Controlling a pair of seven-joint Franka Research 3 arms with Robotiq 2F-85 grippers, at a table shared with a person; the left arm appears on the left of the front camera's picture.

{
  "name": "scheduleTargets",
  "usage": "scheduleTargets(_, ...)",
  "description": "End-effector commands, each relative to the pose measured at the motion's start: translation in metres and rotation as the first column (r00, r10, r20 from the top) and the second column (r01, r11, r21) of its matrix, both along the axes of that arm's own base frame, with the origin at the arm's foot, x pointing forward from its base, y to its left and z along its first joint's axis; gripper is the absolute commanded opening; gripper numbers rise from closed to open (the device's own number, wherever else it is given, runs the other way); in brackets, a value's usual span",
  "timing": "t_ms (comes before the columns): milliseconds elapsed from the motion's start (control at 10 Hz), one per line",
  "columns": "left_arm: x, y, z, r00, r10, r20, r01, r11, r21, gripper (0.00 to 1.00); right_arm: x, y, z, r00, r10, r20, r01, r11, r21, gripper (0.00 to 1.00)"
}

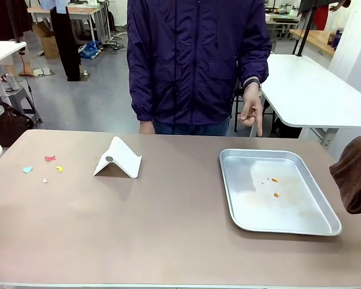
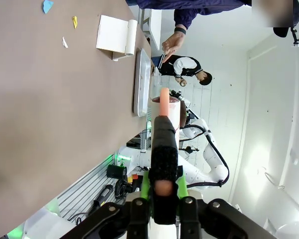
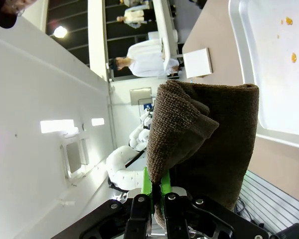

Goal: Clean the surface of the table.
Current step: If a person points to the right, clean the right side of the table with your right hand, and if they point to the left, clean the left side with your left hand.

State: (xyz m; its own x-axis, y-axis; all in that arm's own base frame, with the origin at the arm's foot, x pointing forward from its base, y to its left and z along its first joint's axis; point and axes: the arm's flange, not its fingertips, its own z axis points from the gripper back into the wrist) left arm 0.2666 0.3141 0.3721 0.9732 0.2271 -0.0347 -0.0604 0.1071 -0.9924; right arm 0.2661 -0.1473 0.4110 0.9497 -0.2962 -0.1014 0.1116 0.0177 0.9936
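Clamping brown cloth [image 3: 204, 144], right gripper [image 3: 156, 191] aloft

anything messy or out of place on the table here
Small coloured scraps lie scattered on the left part of the table, beside the white folded card. A few orange crumbs sit in the tray. Nothing looks tipped or damaged.

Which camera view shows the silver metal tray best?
The front view: the whole rectangular silver metal tray is visible from above. The left wrist view shows it edge-on; the right wrist view, one corner.
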Motion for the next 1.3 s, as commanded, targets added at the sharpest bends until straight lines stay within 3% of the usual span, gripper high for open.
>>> scheduleTargets(0,0.0,-0.003,0.002,1.0,0.018,0.018,-0.017,1.0,-0.019,0.0,-0.001,0.0,0.005,1.0,-0.005,0.0,0.005,1.0,-0.003,0.0)
scheduleTargets(200,0.0,-0.003,0.002,1.0,0.018,0.018,-0.017,1.0,-0.019,0.0,-0.001,0.0,0.005,1.0,-0.005,0.0,0.005,1.0,-0.003,0.0)
scheduleTargets(300,0.0,-0.003,0.002,1.0,0.018,0.018,-0.017,1.0,-0.019,0.0,0.0,0.0,0.0,1.0,0.0,0.0,0.0,1.0,0.0,0.07)
scheduleTargets(500,0.0,-0.003,0.002,1.0,0.018,0.018,-0.017,1.0,-0.019,0.0,0.021,0.014,0.017,0.995,0.1,0.025,-0.095,0.984,-0.148,0.07)
scheduleTargets(700,0.0,-0.003,0.002,1.0,0.018,0.018,-0.017,1.0,-0.019,0.0,0.049,0.031,0.034,0.987,0.162,0.007,-0.151,0.932,-0.329,0.07)
scheduleTargets(900,0.0,-0.003,0.002,1.0,0.018,0.018,-0.017,1.0,-0.019,0.0,0.071,0.053,0.042,0.994,0.11,0.005,-0.085,0.789,-0.608,0.07)
scheduleTargets(1200,0.0,-0.003,0.002,1.0,0.018,0.018,-0.017,1.0,-0.019,0.0,0.088,0.081,0.039,0.974,0.203,0.1,-0.04,0.588,-0.808,0.07)
